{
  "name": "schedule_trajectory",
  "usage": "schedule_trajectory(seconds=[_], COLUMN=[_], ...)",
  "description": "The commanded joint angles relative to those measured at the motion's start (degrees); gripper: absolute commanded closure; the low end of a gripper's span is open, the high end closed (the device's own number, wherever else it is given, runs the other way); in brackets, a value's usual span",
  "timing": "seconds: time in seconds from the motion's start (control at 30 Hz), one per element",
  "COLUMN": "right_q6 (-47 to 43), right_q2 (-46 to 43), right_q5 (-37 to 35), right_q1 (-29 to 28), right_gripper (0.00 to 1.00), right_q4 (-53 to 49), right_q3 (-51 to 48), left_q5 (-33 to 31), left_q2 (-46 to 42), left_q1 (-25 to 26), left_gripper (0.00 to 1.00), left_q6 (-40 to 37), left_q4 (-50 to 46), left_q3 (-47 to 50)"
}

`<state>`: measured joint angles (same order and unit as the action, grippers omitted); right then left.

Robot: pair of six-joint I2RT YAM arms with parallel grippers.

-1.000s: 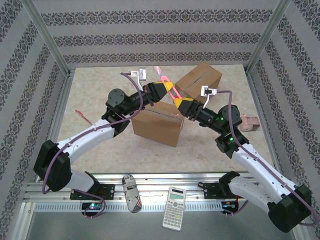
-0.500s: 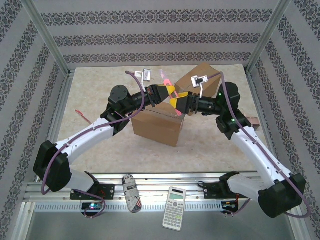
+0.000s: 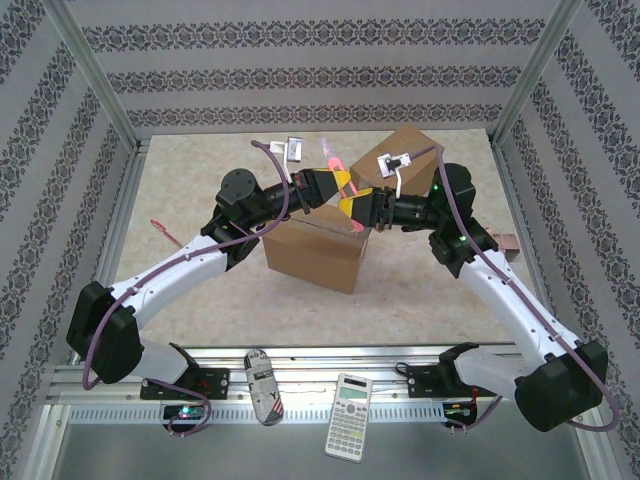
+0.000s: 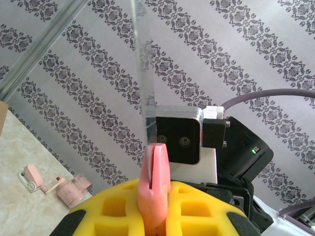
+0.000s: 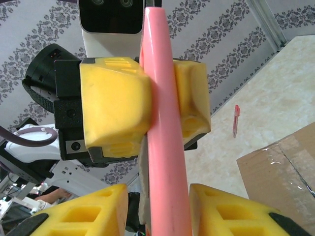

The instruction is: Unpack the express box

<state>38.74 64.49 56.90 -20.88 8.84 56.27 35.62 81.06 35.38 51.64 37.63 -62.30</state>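
A pink utility knife [image 3: 334, 170] is held up above the nearer brown cardboard express box [image 3: 315, 248]. My left gripper [image 3: 339, 184] is shut on the knife's handle [image 4: 158, 167], its yellow fingers [image 5: 115, 103] pressed against both sides. My right gripper [image 3: 353, 205] faces it from the right. Its jaws straddle the knife [image 5: 165, 123] lower down the handle, with a gap still showing on one side, so the right gripper [image 5: 165, 209] is open. A second cardboard box [image 3: 402, 160] stands behind, at the back right.
A red pen [image 3: 160, 228] lies on the table at the left. A pinkish object [image 3: 500, 246] sits near the right wall. A calculator [image 3: 350, 403] and a patterned case [image 3: 262, 385] rest on the front rail. Patterned walls surround the table.
My right arm turned its gripper at the knife, its jaws staying about as far open around the handle. My left gripper kept hold of the knife at about the same height.
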Motion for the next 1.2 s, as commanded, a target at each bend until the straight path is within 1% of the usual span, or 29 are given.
schedule_trajectory(seconds=[0.0,0.17,0.27,0.37,0.47,0.6,0.67,0.7,0.73,0.77,0.8,0.83,0.87,0.97,1.0,1.07,1.13,1.17], right_q6=[-0.55,-0.46,-0.64,-0.42,-0.27,-0.07,0.19,0.41,0.59,0.70,0.89,0.97,1.14,2.12,3.05,4.55,5.96,6.34], right_q2=[-1.38,-2.13,-2.46,-2.36,-2.02,-1.48,-1.27,-1.28,-1.26,-1.37,-1.53,-1.69,-1.97,-3.35,-4.14,-6.19,-8.69,-9.77], right_q5=[-0.59,-1.00,-1.46,-1.96,-2.61,-4.21,-5.21,-5.72,-6.20,-6.79,-7.56,-8.28,-9.00,-11.60,-12.45,-14.14,-15.63,-16.06], right_q1=[-0.85,-1.18,-1.44,-1.62,-1.93,-2.14,-2.22,-2.24,-2.23,-2.23,-2.24,-2.14,-2.08,-1.39,-0.95,-0.10,1.26,1.80], right_gripper=[0.62,0.57,0.60,0.65,0.75,0.99,1.00,1.00,1.00,1.00,1.00,1.00,1.00,1.00,1.00,1.00,1.00,1.00], right_q4=[2.28,2.50,2.71,2.94,3.14,3.25,3.37,3.42,3.50,3.47,3.26,2.85,2.45,-0.64,-1.31,-3.86,-8.65,-10.86], right_q3=[-1.14,-2.04,-2.56,-2.49,-2.06,-1.45,-1.27,-1.32,-1.25,-1.33,-1.34,-1.42,-1.43,-1.80,-2.40,-3.56,-4.67,-5.12], left_q5=[0.60,0.45,0.53,0.56,0.57,0.66,0.62,0.68,0.73,0.79,0.82,0.86,0.90,0.15,-0.48,-3.55,-9.37,-12.53], left_q2=[-0.04,-0.04,0.18,0.34,0.43,0.53,0.62,0.63,0.58,0.42,0.33,0.00,-0.45,-3.24,-4.54,-7.42,-9.83,-10.51], left_q1=[-0.59,-1.02,-1.18,-1.25,-1.27,-1.27,-1.36,-1.36,-1.45,-1.53,-1.75,-2.04,-2.38,-4.07,-4.81,-6.28,-7.40,-7.82], left_gripper=[1.00,1.00,1.00,1.00,1.00,1.00,1.00,0.97,0.89,0.79,0.61,0.19,0.00,0.00,0.00,0.00,0.00,0.00], left_q6=[0.39,0.72,1.01,1.25,1.45,1.43,1.36,1.36,1.28,1.19,1.10,0.91,0.59,-1.57,-2.76,-6.47,-12.01,-14.24], left_q4=[0.69,0.96,1.39,1.57,1.85,2.00,1.90,1.92,1.82,1.68,1.43,0.78,-0.13,-5.18,-9.01,-19.21,-34.30,-40.32], left_q3=[-1.83,-1.78,-1.87,-1.86,-1.81,-1.51,-1.38,-1.36,-1.25,-1.20,-1.15,-1.20,-1.18,-0.87,-0.87,-1.87,-4.31,-5.77])
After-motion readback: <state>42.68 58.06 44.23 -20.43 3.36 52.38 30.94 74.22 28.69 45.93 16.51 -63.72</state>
